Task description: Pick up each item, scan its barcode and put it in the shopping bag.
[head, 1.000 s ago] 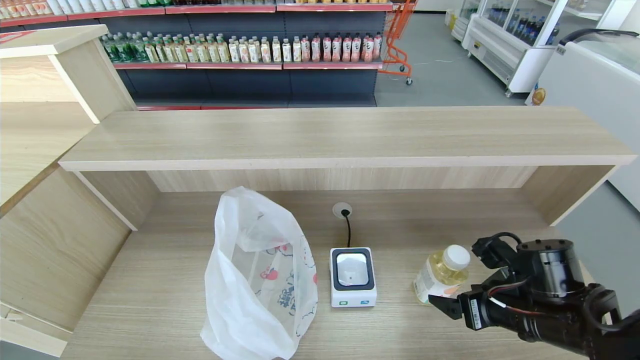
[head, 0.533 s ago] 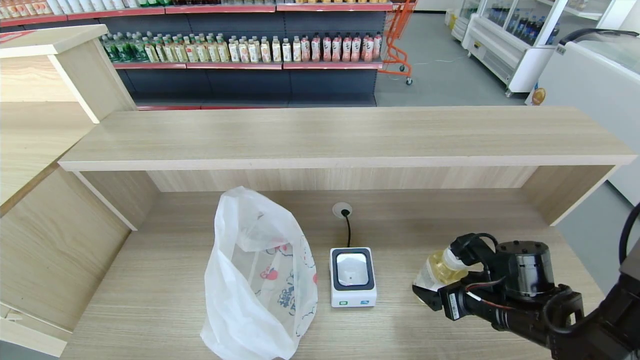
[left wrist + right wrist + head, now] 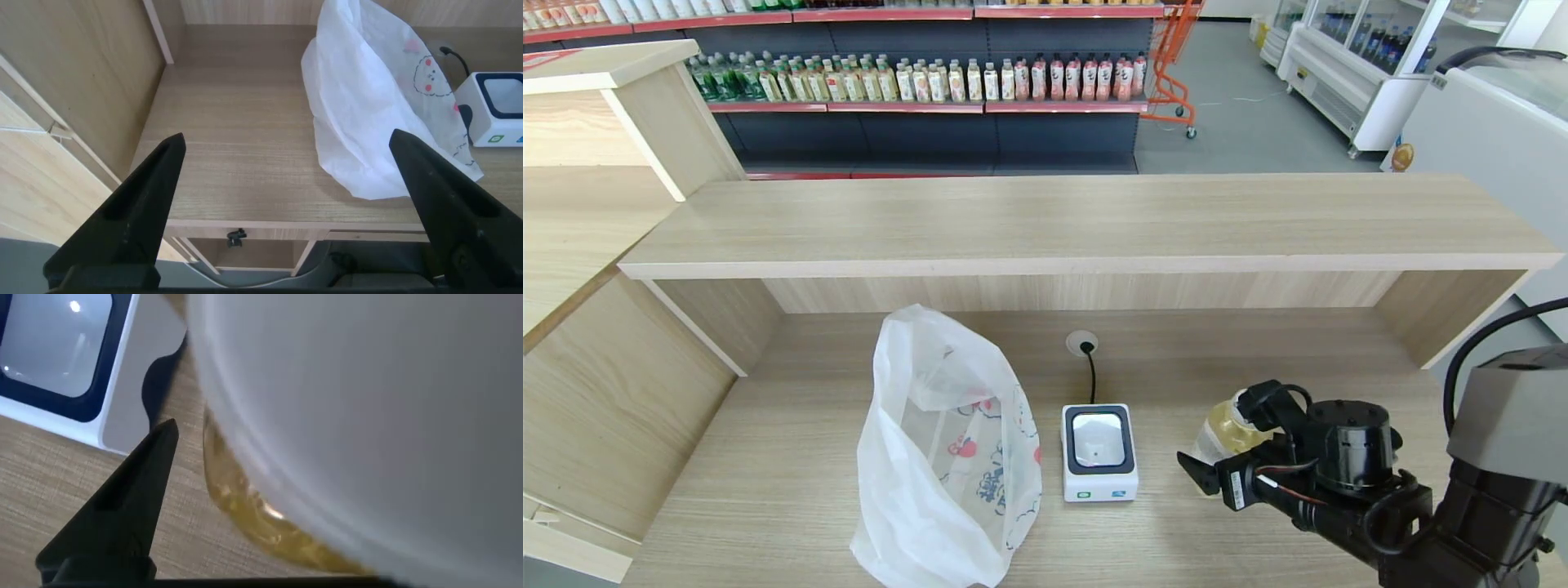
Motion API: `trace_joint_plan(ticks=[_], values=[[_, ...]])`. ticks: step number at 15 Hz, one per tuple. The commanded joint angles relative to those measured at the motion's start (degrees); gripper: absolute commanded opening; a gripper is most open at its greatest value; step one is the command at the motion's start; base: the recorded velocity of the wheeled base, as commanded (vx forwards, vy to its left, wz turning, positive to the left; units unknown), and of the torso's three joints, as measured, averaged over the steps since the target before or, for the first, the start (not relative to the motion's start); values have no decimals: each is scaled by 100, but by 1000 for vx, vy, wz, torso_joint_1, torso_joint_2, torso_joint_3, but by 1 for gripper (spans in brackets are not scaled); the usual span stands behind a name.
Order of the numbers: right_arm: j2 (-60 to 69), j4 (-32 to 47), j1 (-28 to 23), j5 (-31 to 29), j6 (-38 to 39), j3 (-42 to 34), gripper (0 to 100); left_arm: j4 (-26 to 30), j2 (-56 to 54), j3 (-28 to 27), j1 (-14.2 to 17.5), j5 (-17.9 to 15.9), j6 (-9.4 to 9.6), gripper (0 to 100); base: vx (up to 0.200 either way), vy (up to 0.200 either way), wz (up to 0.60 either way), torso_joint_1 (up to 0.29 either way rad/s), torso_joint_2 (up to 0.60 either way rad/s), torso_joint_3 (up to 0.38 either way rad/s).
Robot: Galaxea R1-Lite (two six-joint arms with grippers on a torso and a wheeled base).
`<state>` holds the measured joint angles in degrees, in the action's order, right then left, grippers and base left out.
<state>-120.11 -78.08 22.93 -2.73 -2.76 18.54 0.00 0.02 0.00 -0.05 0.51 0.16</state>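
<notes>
Wooden counter (image 3: 768,490) is bearing, left to right, the white shopping bag (image 3: 939,457), the scanner (image 3: 1098,449) and a standing bottle (image 3: 1215,425) of yellow liquid. The right gripper (image 3: 1223,437) is straddling the bottle with its fingers spread, apparently not yet clamping. The left gripper (image 3: 286,204) is hanging wide apart near the bag.

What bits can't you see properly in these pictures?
Bottle: head view, cap and barcode hidden behind the right hand; right wrist view, too close, blurred.
Grip: whether that hand squeezes the bottle is unclear.
Bag: head view, its own folds hide the bottom.
Scanner: left wrist view, cut off by the edge.
</notes>
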Motion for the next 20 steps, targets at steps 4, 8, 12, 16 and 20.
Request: trace_joint_plan(ticks=[4,8,12,16,20], values=[[-381,-480,18,-17,-32,97,100,0,-2,0,-4,2,2,100,0,0,0,0,0,0],[-680,-1104,-8,9,-32,185,0,0,-2,0,-4,2,2,100,0,0,0,0,0,0],[-680,-1113,-34,-17,-190,308,0,0,-2,0,-4,2,2,100,0,0,0,0,0,0],[-610,-1104,-69,-35,-190,387,0,0,-2,0,5,2,2,100,0,0,0,0,0,0],[744,-621,-131,370,873,413,0,0,-2,0,-4,2,2,100,0,0,0,0,0,0]])
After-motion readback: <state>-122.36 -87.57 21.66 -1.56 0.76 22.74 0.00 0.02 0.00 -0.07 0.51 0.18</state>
